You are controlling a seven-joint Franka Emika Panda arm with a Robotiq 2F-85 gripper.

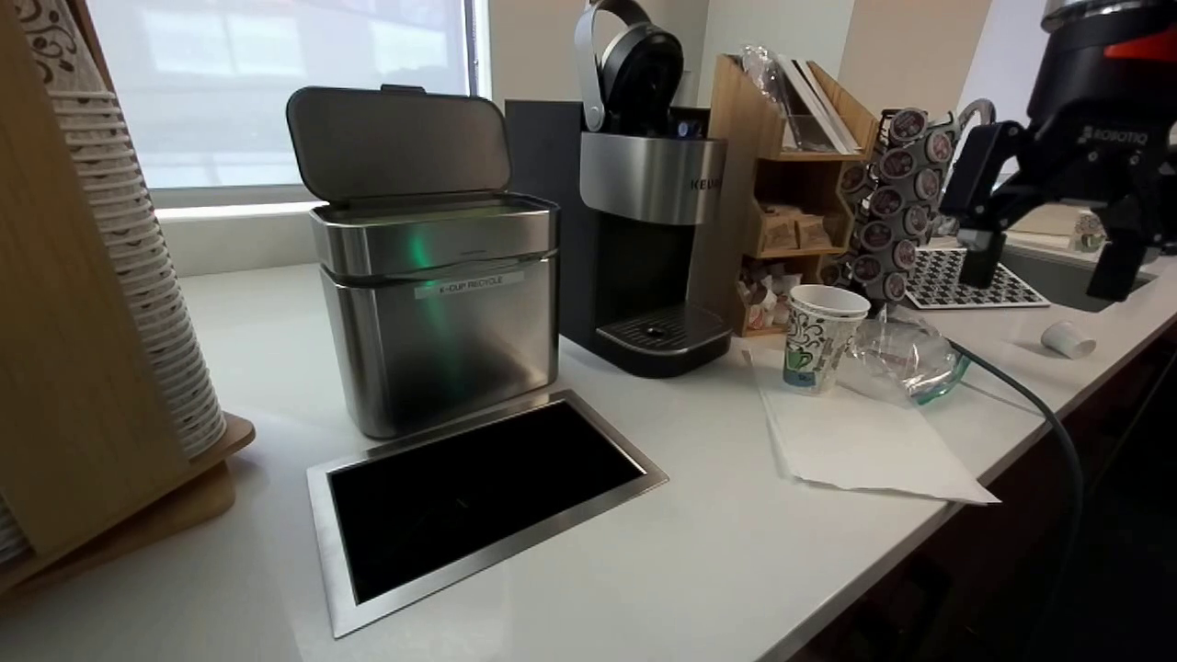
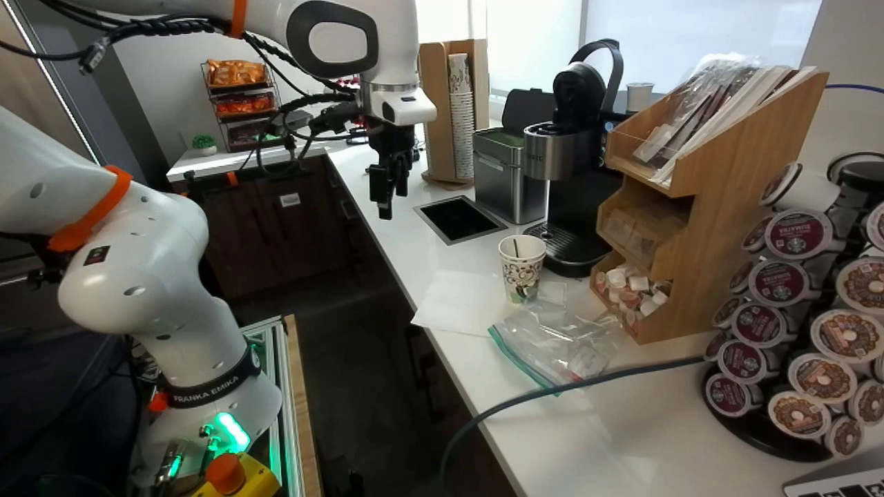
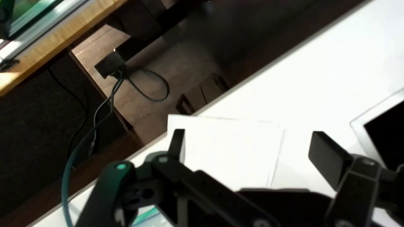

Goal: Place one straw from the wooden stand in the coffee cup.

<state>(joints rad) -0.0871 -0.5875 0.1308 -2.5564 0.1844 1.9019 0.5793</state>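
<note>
The coffee cup [image 1: 814, 345], white paper with a printed pattern, stands upright on a white sheet in both exterior views. In an exterior view the cup [image 2: 522, 276] has a thin dark stick [image 2: 516, 247], like a straw, rising inside it. The wooden stand [image 2: 742, 207] holds long thin white and dark pieces, some in clear plastic, in its top compartment; its side also shows in an exterior view [image 1: 733, 129]. My gripper [image 2: 391, 197] hangs in the air, apart from cup and stand. In the wrist view the gripper [image 3: 247, 145] is open with nothing between its fingers; cup and stand are out of view there.
The coffee machine [image 2: 573, 200] stands behind the cup. A clear zip bag [image 2: 552, 338] and a dark hose [image 2: 539, 393] lie beside it. A pod rack [image 2: 780, 331], a steel bin [image 1: 441, 313] and a framed counter opening [image 1: 588, 542] are nearby. The counter's front edge drops off.
</note>
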